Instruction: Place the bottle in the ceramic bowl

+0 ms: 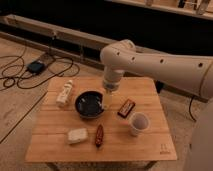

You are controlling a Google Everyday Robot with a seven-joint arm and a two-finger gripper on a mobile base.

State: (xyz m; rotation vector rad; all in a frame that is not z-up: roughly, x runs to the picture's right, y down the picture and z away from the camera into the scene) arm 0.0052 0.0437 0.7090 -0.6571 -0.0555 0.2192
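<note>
Wooden table (131, 146) on a bare floor, with a dark wall behind. The gripper (105, 101) hangs over the right-hand rim of the ceramic bowl (79, 106), jaws spread and nothing between them. The bottle (64, 93) lies on its side on the tabletop, across the bowl from the jaws and just beside its opposite rim. Its long axis runs roughly front to back, cap at the far end. Judgement: the jaws must cross the bowl and close across the bottle's narrow width.
</note>
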